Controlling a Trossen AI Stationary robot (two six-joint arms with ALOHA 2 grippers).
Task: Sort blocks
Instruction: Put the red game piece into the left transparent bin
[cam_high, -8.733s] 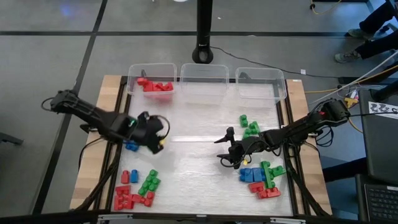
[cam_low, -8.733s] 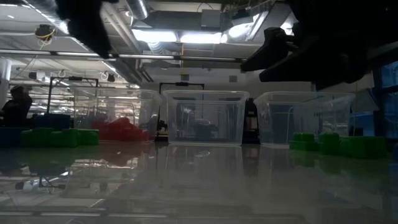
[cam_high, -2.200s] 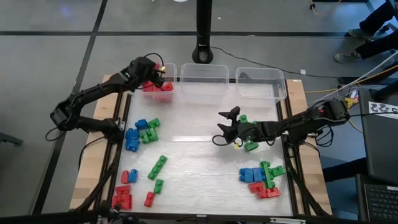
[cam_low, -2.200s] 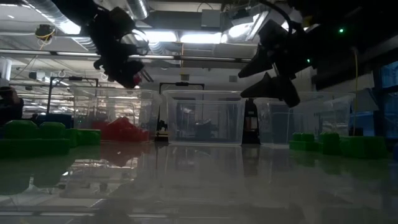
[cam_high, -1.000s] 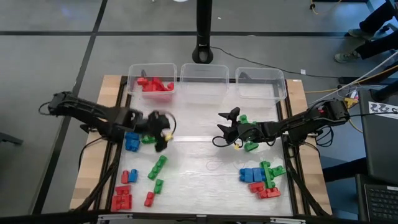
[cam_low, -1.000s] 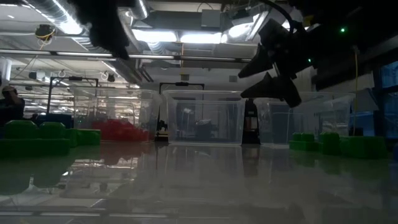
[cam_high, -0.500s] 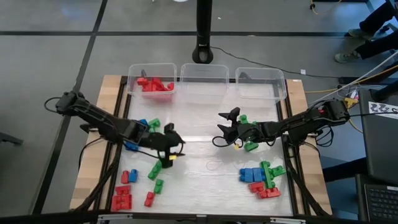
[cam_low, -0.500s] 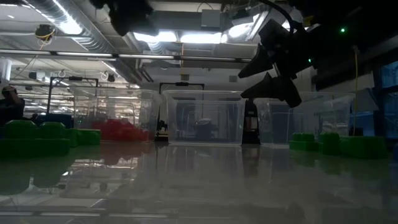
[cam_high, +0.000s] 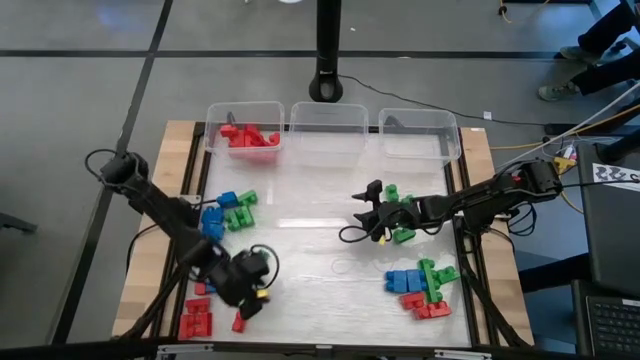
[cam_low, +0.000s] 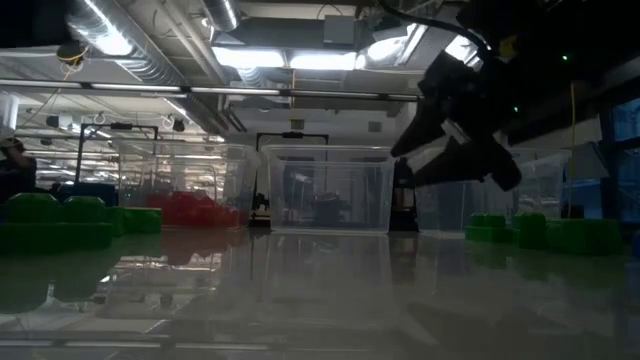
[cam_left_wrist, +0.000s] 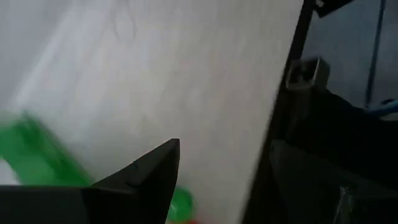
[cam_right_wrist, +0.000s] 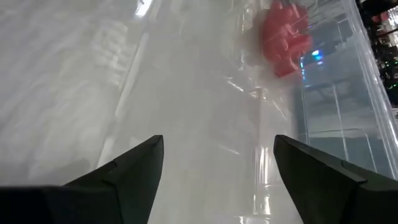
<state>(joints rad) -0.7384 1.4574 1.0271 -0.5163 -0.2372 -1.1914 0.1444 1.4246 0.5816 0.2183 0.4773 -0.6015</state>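
Red blocks (cam_high: 250, 137) lie in the far-left clear bin (cam_high: 215, 112). Loose blocks lie on the white mat: blue and green ones (cam_high: 225, 212) at the left, red ones (cam_high: 197, 320) at the near left, green ones (cam_high: 402, 207) at the right, and a mixed pile (cam_high: 420, 285) at the near right. My left gripper (cam_high: 252, 298) hangs open over the near-left mat, with green blocks (cam_left_wrist: 34, 155) just beside its fingers. My right gripper (cam_high: 358, 212) (cam_right_wrist: 217, 140) hovers open and empty left of the right green blocks.
Three clear bins stand in a row along the far edge; the middle one (cam_high: 327, 118) and the right one (cam_high: 420, 125) hold no blocks that I can see. A single red block (cam_high: 239, 322) lies near the front edge. The middle of the mat (cam_high: 320, 250) is bare.
My left gripper has swung from the left-middle of the mat toward the near edge, sinking and rolling its wrist, and has left the low view. It now covers the green blocks at the near left. My right gripper has moved toward the bins, sinking a little and turning.
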